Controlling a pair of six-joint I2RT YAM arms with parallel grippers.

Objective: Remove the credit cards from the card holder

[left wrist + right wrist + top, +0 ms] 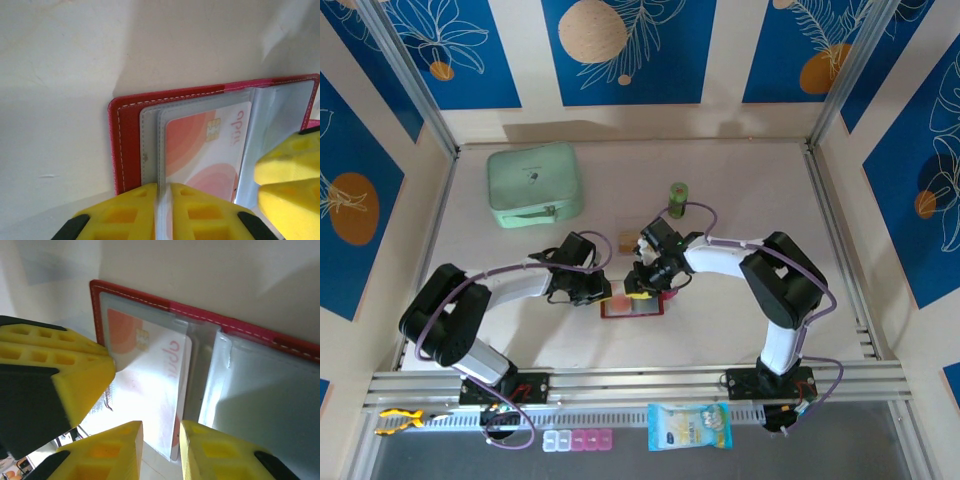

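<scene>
Credit card sits in the front clear sleeve of the card holder. Holder lies open and flat mid-table, between my arms. My left gripper is slightly open around that sleeve's edge. My right gripper straddles the card's near edge with a narrow gap; can't tell if it's actually pinching. Mint-green case sits well apart, far left.

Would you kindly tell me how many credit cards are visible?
2: an orange-and-white chip card in the open red folding wallet's clear sleeve, and a tan card on the table beyond it; others may be hidden.
</scene>
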